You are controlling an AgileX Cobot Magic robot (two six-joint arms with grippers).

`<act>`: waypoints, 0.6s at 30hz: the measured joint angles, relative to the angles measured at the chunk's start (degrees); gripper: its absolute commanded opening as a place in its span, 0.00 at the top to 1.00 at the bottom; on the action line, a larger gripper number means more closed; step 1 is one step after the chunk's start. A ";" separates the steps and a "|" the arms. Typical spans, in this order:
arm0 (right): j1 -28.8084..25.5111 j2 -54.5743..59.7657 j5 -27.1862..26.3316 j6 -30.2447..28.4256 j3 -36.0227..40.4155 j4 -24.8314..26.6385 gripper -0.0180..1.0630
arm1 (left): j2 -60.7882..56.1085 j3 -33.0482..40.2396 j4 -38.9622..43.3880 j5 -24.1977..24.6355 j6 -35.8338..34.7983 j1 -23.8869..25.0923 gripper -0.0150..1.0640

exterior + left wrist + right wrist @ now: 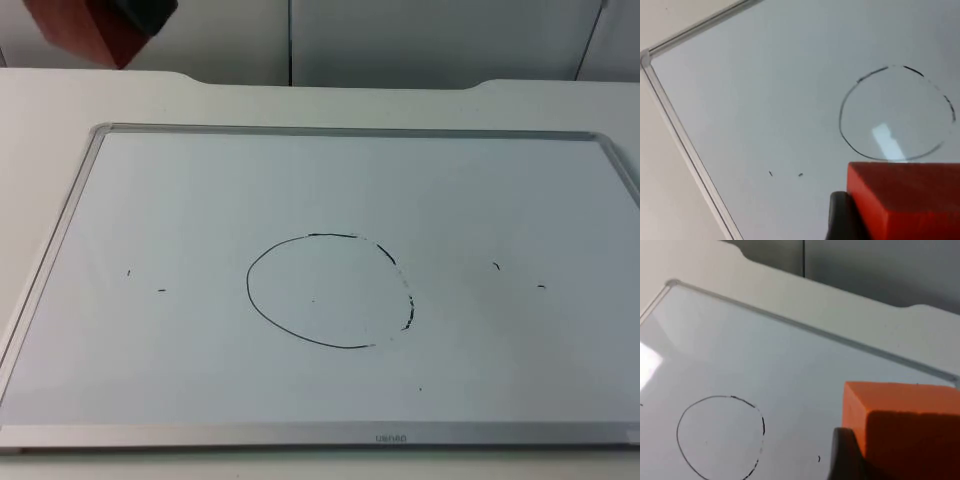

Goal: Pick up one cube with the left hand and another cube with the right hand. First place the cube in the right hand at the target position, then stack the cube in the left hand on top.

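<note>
Above the whiteboard's (330, 180) far left corner, the left gripper (145, 12) hangs raised off the board, its jaws clenched on a red cube (85, 35); from the left wrist view the same red cube (907, 200) sits against a black fingertip (840, 217), held in the air on the near side of the drawn circle (897, 112) and not touching the board. The right gripper (875, 465) is likewise lifted above the whiteboard (790, 365), its jaws grasping an orange cube (905, 425) that hovers beside the circle (720, 437), well clear of the ring and of the board's surface. Two cubes can be counted, one red and one orange, each carried by its own arm. One whiteboard lies flat on the white bench (300, 100), with a silver frame around it. One hand-drawn black circle (330, 290) sits near the board's centre, its line broken on one side. A few short pen marks (145, 282) lie on either side of the circle.
</note>
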 measured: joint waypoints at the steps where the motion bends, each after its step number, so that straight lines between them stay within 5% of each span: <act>1: 0.67 2.27 0.10 -0.01 -0.52 0.00 0.99 | -1.26 0.00 0.00 1.38 0.00 -1.42 0.99; 10: 9.63 18.89 -1.92 2.88 -1.08 -0.23 0.99 | -8.83 4.94 0.00 5.37 -0.49 -11.36 0.99; 18: 16.19 28.83 -5.68 7.73 -1.08 -2.30 0.99 | -12.28 12.45 0.00 4.75 -2.41 -13.12 0.99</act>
